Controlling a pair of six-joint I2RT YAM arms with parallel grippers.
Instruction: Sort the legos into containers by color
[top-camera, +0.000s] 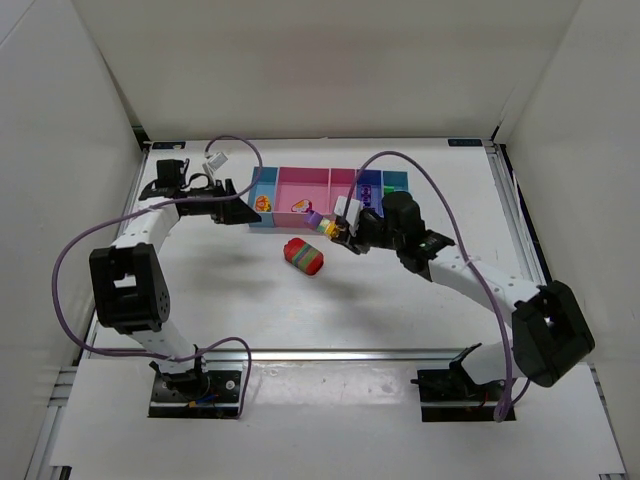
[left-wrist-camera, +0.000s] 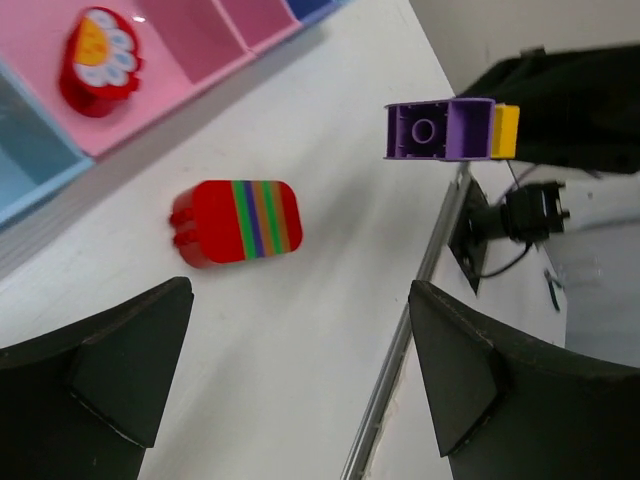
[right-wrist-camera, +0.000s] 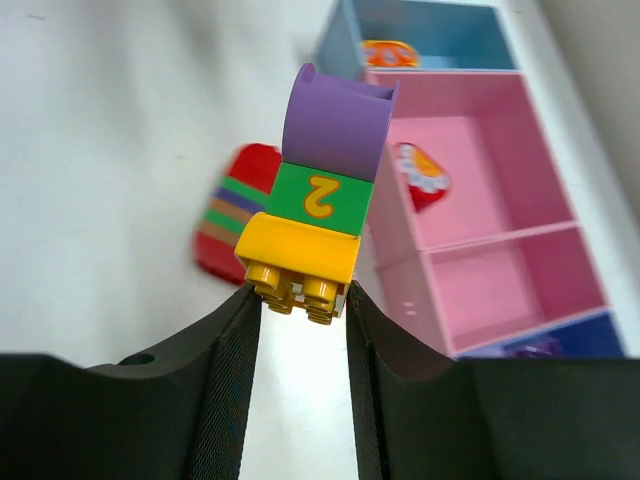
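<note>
Lego stack (right-wrist-camera: 315, 215) sits clamped in right jaws, apparently airborne.

Flat white matte tabletop (top-camera: 250, 310) spanning whole work area, showing as pale ground in left wrist view (left-wrist-camera: 300, 380) and in right wrist view (right-wrist-camera: 100, 150).

Silver aluminium near rail (top-camera: 340, 353) running along near edge of tabletop, crossing left wrist view as thin grey strip (left-wrist-camera: 400, 340).

Silver aluminium side rail (top-camera: 510, 215) bordering right edge of tabletop.

Plain white back wall (top-camera: 320, 70) standing behind tabletop.

White left panel (top-camera: 50, 150) and white right panel (top-camera: 590, 130) closing in sides.

White front board (top-camera: 330, 430) lying just below near rail.
</note>
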